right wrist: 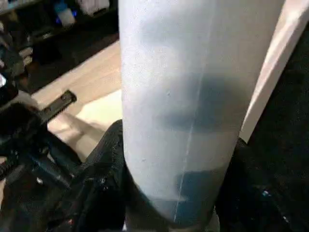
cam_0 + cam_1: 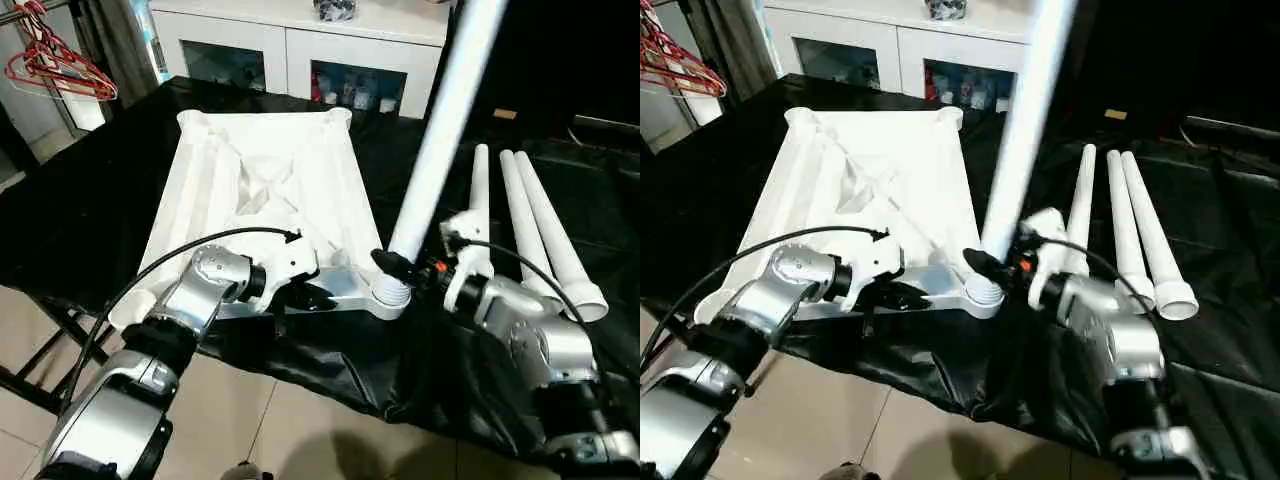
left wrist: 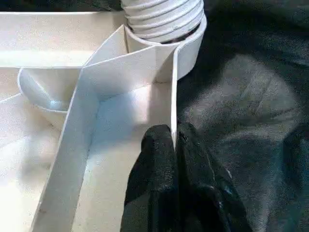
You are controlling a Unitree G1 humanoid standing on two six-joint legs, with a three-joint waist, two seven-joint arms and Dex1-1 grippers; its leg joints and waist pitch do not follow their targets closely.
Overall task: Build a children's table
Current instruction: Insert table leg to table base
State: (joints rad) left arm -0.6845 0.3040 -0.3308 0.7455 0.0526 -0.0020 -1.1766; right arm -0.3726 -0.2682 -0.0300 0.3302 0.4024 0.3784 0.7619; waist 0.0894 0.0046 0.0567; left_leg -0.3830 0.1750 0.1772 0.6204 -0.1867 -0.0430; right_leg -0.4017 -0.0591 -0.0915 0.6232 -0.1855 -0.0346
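Pinched between the right gripper's (image 2: 408,268) two black fingers is the lower end of a white tube leg (image 2: 440,135), which rises steeply from the grip and stands with its threaded foot in the near corner socket (image 2: 390,297) of the upturned table top (image 2: 262,185), directly below the fingers. The left gripper (image 3: 175,145), pressed together, is clamped on the thin edge wall of the table top just beside that same socket, so the top is held down while the leg is seated. Three more legs (image 2: 525,225) are laid on the black cloth (image 2: 330,350) beyond and to the outer side of the right gripper.

The leg is judged light, stiff and hollow, with a smooth, rather slippery surface; a grip low down, near the thread, gives the best control for turning. The top is judged broad, light and rigid through its ribs, yet liable to slide on the cloth, and is best taken by an edge wall or rib close to the socket in use.
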